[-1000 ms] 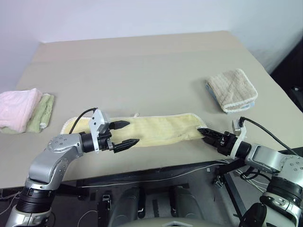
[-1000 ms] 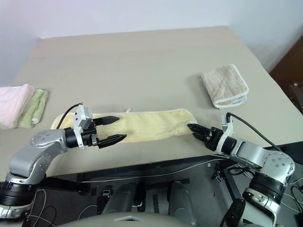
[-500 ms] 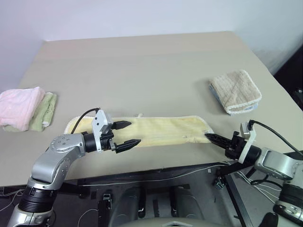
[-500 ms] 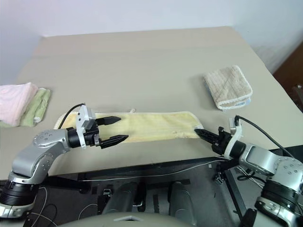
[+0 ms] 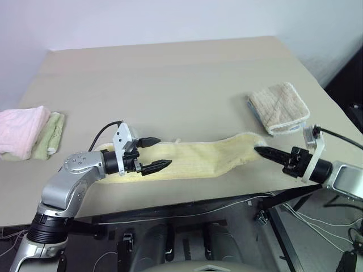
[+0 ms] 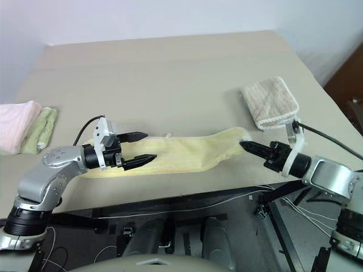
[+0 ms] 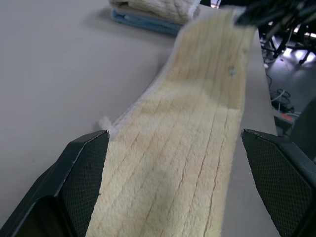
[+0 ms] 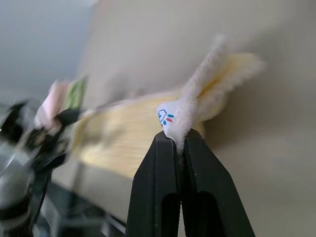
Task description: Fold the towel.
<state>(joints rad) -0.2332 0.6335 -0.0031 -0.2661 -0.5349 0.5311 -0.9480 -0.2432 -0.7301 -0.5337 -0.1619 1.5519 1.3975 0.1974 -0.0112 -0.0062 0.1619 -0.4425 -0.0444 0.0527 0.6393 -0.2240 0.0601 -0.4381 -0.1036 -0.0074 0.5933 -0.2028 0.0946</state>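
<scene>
Right wrist view: right gripper (image 8: 177, 140) jaws clamped on towel (image 5: 198, 158) hem; left gripper (image 5: 157, 153) jaws apart above it.

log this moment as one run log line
right gripper: shut on towel end, lifted | left gripper: open over towel | fold: lengthwise done, crosswise not yet

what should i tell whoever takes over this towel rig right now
Right gripper: shut on the towel's right end, pinching its hem and holding it lifted off the table.
Left gripper: open, hovering over the towel's left part, holding nothing.
Towel: stretched out lengthwise near the table's front edge, its left part lying flat.
Done: right end gripped and raised.
Left: folded lengthwise, but no crosswise fold made yet; probably carry the right end over toward the left end, lay it down and square it up.
</scene>
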